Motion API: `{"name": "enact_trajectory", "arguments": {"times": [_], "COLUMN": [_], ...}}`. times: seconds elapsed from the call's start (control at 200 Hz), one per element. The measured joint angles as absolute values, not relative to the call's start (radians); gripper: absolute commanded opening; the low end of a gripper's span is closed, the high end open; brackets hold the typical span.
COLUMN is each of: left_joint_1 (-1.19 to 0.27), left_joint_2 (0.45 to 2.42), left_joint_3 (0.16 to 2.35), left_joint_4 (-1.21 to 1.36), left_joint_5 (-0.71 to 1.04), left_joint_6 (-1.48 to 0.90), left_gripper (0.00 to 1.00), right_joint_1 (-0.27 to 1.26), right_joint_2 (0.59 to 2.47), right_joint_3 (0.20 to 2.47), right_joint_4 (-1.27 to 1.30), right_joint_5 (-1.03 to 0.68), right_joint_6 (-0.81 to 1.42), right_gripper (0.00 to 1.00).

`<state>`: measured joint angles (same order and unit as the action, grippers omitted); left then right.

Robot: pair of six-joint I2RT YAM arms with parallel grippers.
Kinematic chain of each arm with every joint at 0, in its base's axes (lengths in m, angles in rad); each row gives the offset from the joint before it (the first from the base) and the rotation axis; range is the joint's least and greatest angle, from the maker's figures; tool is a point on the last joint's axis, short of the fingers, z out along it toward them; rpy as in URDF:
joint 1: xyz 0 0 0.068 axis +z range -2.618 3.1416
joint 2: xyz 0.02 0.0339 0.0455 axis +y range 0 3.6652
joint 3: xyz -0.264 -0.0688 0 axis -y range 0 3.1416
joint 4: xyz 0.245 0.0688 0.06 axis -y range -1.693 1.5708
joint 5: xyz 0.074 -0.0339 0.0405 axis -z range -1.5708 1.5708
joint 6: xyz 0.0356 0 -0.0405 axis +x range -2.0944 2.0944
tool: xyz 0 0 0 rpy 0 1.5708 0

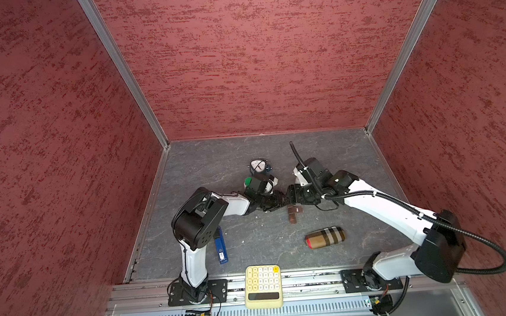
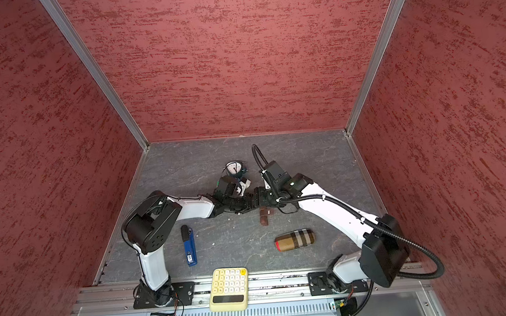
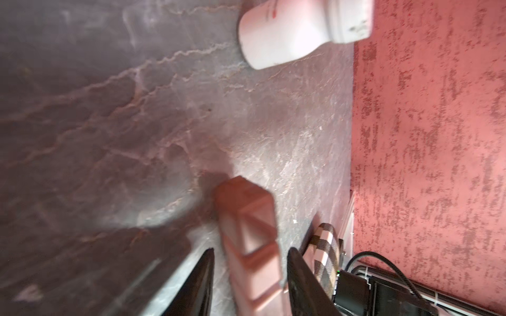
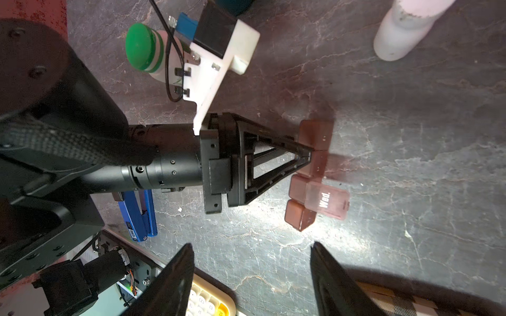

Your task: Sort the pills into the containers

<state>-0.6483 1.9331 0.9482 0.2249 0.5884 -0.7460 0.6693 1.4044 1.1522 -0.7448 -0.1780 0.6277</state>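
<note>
The containers (image 1: 293, 215) (image 2: 263, 217) are a dark-brown strip of small square compartments lying mid-table. In the right wrist view the containers (image 4: 309, 169) have one clear lid marked "Wed." (image 4: 327, 202) flipped open. My left gripper (image 3: 250, 250) (image 1: 279, 200) is open and astride the containers (image 3: 246, 232), with a gap showing beside one finger. My right gripper (image 4: 252, 244) (image 1: 290, 194) hovers open above bare table near the strip, nothing between its fingers. No pill shows clearly; a tiny white speck (image 1: 242, 241) lies on the table.
A white bottle (image 3: 287, 30) (image 4: 397, 35) lies beyond the strip, and a green-capped bottle (image 4: 142, 50) and a small clock (image 1: 258, 166) stand behind the left wrist. A plaid case (image 1: 325, 237), a blue stapler (image 1: 221, 249) and a yellow calculator (image 1: 263, 286) sit nearer the front.
</note>
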Motion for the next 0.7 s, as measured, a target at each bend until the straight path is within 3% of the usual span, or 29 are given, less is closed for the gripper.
{"name": "enact_trajectory", "arguments": {"times": [0.696], "left_joint_1": [-0.639], "left_joint_2": [1.935], "left_joint_3": [0.949], "left_joint_4": [0.217], "left_joint_5": [0.592], "left_joint_6": [-0.743], "left_gripper": [0.57], "right_joint_1": [0.664], "right_joint_2": [1.412], "right_joint_3": [1.148], "right_joint_4": [-0.741], "right_joint_5": [-0.179], "right_joint_6": [0.628], "right_gripper": [0.69]}}
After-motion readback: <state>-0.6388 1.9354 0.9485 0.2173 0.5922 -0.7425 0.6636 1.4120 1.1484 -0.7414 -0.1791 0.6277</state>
